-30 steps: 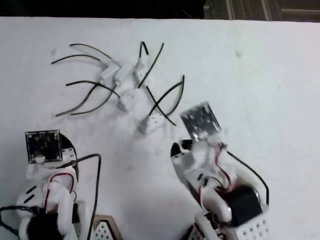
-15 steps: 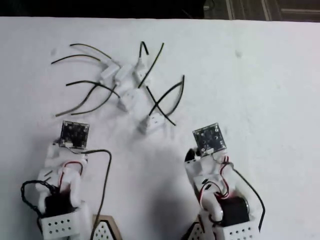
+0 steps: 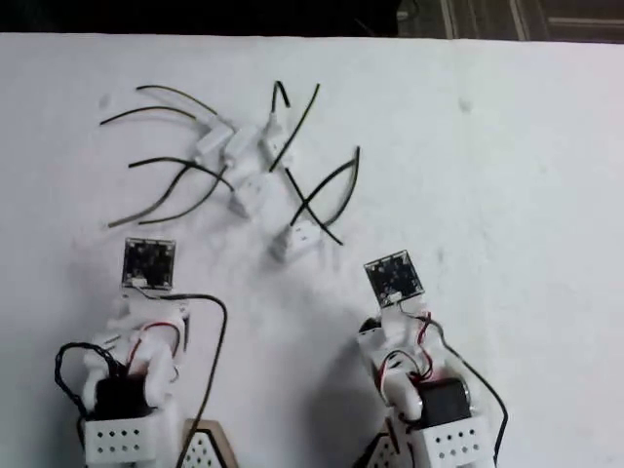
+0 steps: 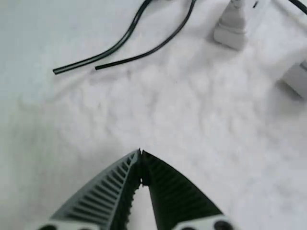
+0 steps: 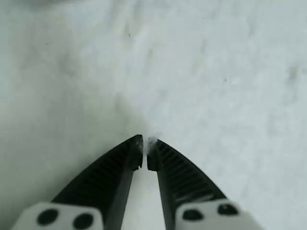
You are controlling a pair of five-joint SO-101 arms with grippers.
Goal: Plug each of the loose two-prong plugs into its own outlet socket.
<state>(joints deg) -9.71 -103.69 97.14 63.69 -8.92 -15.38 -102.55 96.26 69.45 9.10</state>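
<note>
Plugs (image 3: pixel 251 192) lie clustered on the table (image 3: pixel 507 146), left hand (image 4: pixel 140 154) and right hand (image 5: pixel 145 143) closed.

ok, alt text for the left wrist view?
The left gripper, shut and empty, hangs over a white table. Ahead of it lie the ends of two loose black wires. Farther off is a white connector, with the edge of another white piece beside it.

The table (image 3: pixel 526 146) looks matt white, the plugs (image 3: pixel 292 239) white plastic, the left tool (image 4: pixel 140 154) and right tool (image 5: pixel 145 143) ribbed dark plastic.
</note>
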